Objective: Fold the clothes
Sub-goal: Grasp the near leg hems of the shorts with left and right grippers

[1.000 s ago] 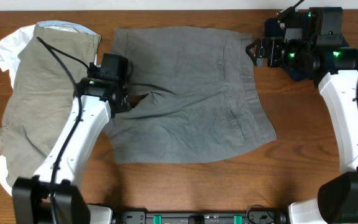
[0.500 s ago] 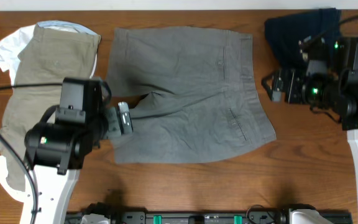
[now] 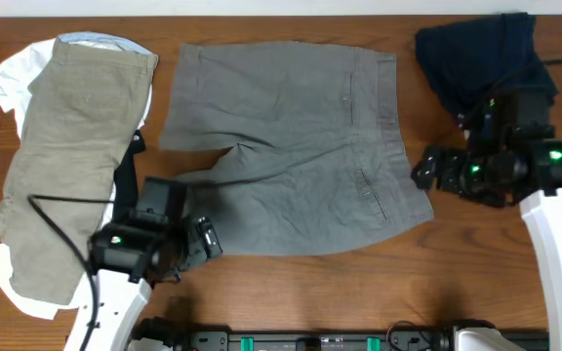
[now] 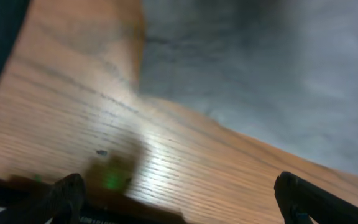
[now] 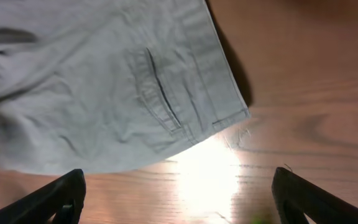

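The left gripper [image 3: 206, 239] has dropped back from the crotch notch, where it sat half a second ago, to the near-left corner of the dark grey shorts [image 3: 291, 146], and its arm now crowds the table's near edge. The right gripper [image 3: 425, 171] has slid nearer along the waistband side and hovers just beside the welt pocket [image 5: 160, 93]. The grey shorts have not shifted: they lie flat and spread at mid-table, leg hems to the left, waistband to the right. Both pairs of fingers are spread wide with nothing between them; the left wrist view shows only bare wood and the blurred hem of the shorts [image 4: 260, 74] ahead of the left gripper [image 4: 179, 199], and the right wrist view shows the waistband corner of the shorts [image 5: 104, 93] above the right gripper [image 5: 179, 199]. The khaki-olive shorts [image 3: 66, 156] lie over a white piece [image 3: 13, 78] just beside the far leg's hem, leaving little room on the left. The navy piece [image 3: 481, 49] sits at the far right corner, apart from the waistband. Open table [image 3: 310, 292] runs along the near edge below the shorts and to the right of the waistband.
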